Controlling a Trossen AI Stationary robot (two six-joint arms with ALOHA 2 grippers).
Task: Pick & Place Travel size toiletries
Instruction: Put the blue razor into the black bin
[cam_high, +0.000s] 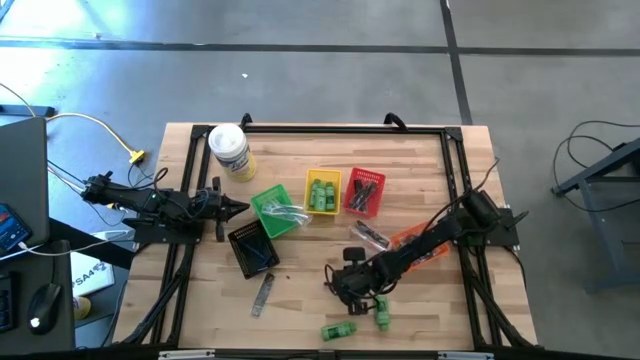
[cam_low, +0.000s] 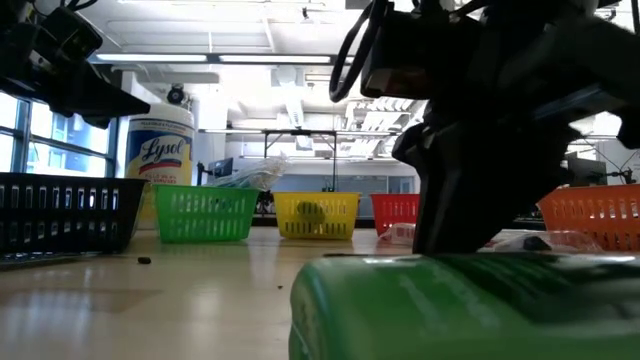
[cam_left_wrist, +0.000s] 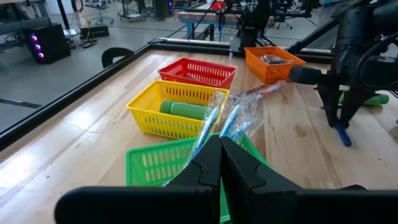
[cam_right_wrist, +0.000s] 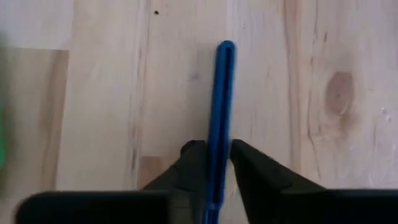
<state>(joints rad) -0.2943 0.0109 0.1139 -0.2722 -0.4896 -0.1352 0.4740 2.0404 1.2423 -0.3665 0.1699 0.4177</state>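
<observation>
The left gripper (cam_high: 240, 208) waits at the table's left edge beside the green basket (cam_high: 268, 204), fingers pressed together and holding nothing. Clear wrapped sticks (cam_left_wrist: 227, 118) lie across that basket. Right of centre, the right gripper (cam_right_wrist: 212, 163) points straight down at the wood, its arm hiding most of the blue razor (cam_right_wrist: 221, 112); the fingers pinch the handle. Green mini bottles (cam_high: 340, 329) lie just beside it.

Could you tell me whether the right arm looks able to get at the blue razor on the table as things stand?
Probably yes: the right tool is already down at the blue razor, a finger on each side of its handle, with only bare table around it.
</observation>
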